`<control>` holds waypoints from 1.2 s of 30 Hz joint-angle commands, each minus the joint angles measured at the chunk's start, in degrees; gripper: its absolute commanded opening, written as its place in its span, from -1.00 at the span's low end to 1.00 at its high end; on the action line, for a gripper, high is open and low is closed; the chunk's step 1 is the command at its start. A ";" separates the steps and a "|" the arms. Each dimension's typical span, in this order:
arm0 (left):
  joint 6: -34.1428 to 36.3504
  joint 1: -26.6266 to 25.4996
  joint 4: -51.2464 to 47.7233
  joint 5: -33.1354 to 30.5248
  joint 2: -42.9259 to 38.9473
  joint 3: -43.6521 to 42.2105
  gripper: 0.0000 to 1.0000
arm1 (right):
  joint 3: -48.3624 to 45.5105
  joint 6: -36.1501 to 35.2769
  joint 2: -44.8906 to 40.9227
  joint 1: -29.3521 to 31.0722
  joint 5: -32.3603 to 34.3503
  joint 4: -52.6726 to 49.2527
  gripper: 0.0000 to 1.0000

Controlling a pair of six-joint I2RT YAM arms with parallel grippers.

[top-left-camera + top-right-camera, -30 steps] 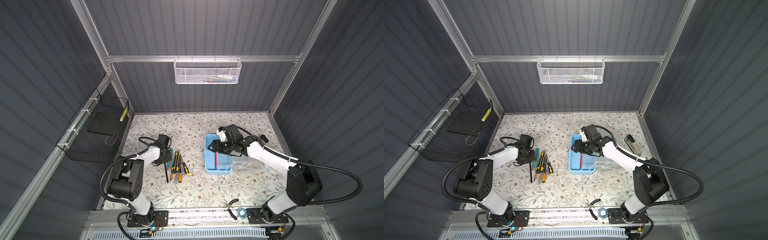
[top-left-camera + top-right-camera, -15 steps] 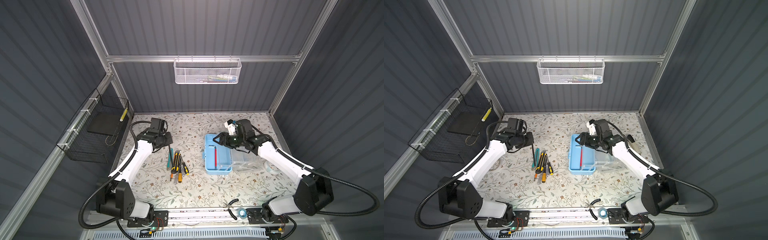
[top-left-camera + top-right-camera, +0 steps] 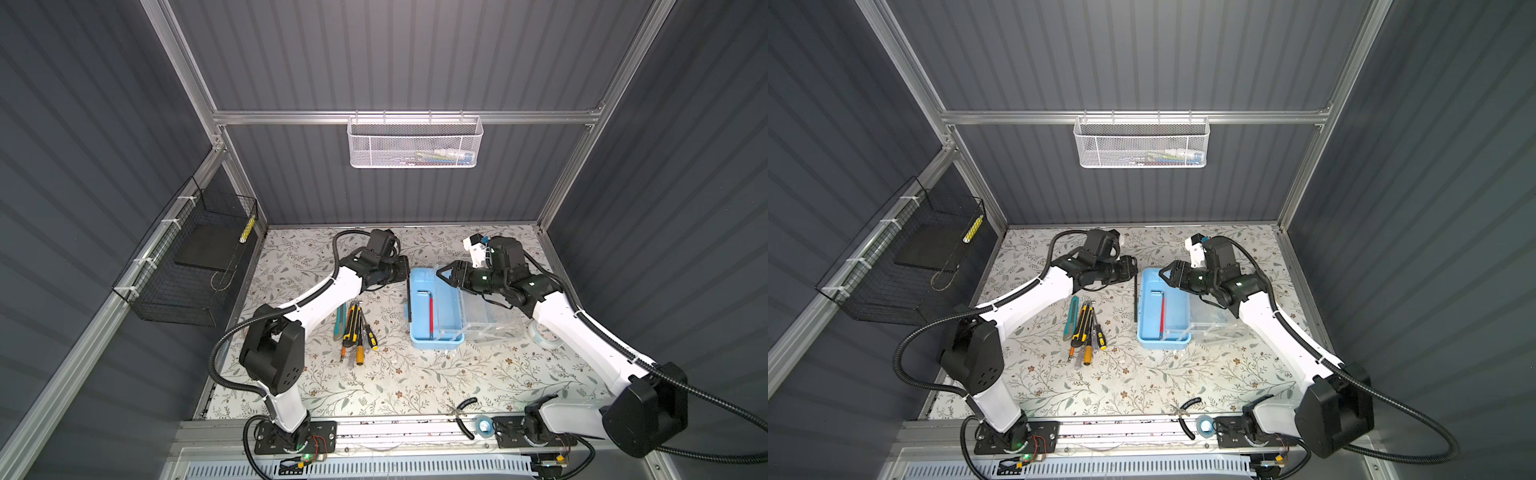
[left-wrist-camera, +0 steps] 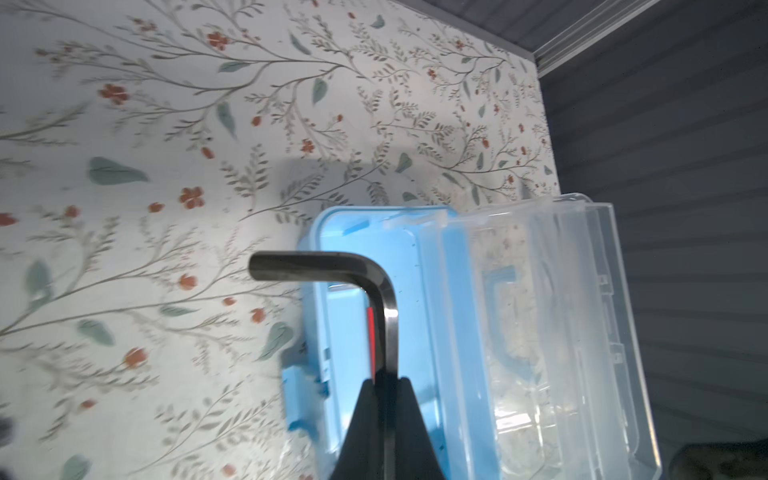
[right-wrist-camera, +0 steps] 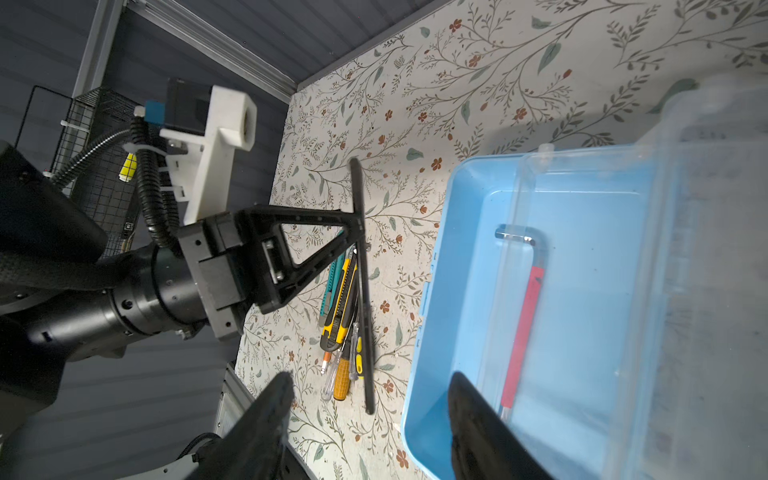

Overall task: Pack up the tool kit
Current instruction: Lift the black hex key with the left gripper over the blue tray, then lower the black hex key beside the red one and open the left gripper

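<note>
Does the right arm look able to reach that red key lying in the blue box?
Probably yes: the clear lid is swung open, the right gripper hangs open over the far end of the blue box, and nothing covers the red key.

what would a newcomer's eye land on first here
The open light-blue box in the middle, clear lid swung to its right, with one red-sleeved hex key inside. Next, the left gripper shut on a long black hex key at the box's left edge, a pile of loose tools lying left of it.
</note>
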 commanded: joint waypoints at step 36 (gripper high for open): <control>0.49 -4.76 -1.88 -3.99 8.64 3.76 -0.14 | -3.60 -0.40 -1.18 -0.95 1.49 0.64 0.26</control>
